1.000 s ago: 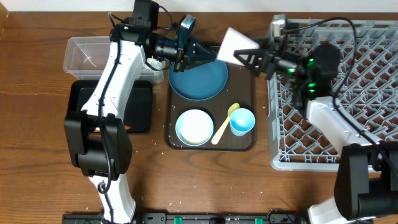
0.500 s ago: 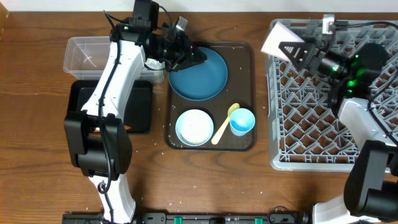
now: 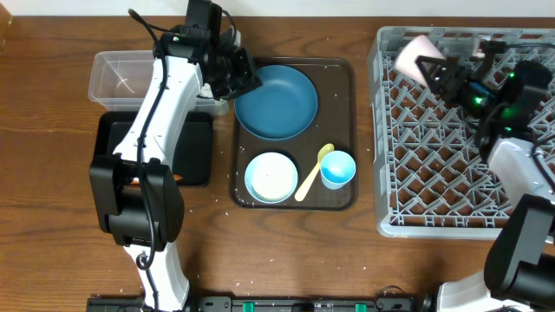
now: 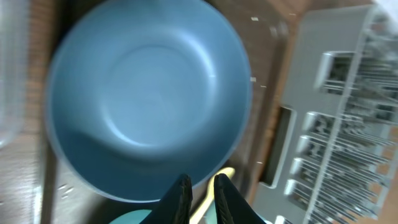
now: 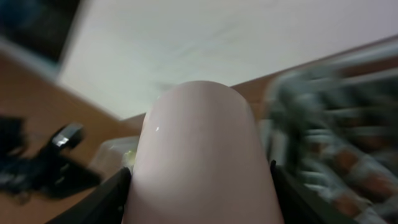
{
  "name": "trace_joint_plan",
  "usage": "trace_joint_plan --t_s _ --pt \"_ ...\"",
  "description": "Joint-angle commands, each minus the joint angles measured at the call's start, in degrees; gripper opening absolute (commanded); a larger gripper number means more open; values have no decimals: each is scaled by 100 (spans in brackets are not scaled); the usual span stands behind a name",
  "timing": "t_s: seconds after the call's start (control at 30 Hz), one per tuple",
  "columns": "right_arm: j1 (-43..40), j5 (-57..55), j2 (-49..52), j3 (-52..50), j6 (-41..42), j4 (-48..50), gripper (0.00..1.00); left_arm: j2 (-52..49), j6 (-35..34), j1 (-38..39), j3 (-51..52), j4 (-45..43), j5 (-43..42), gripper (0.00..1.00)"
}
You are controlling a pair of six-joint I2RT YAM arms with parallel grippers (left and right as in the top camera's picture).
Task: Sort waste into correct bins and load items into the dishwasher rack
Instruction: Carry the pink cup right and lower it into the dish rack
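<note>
R fingers (image 5: 199,180) pinch pink cup (image 5: 202,155) over rack (image 3: 451,173); L fingers (image 4: 200,198) nearly together, empty.

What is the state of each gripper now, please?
Left gripper: nearly closed, holding nothing, above the blue plate.
Right gripper: closed on the pale pink cup.

You see a large dark brown rectangular serving tray (image 3: 342,130) resting flat on the brown wood-grain table (image 3: 52,173), near the table's middle, with a pale wall behind.
</note>
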State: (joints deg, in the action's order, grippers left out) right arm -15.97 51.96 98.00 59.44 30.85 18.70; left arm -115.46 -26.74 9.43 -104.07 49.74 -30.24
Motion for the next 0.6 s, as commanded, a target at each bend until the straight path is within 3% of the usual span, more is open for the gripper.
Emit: trace_joint_plan --t_s 0.0,0.2,0.57 --pt "-188 -811 -164 439 -717 -634 51 57 120 -2 -72 118 702 17" --pt "-184 -2299 -470 1397 -1840 -2979 53 55 120 -2 -70 315 1204 17" --pt "127 -4271 -566 3128 -2455 -6614 51 52 212 -2 48 409 1493 17"
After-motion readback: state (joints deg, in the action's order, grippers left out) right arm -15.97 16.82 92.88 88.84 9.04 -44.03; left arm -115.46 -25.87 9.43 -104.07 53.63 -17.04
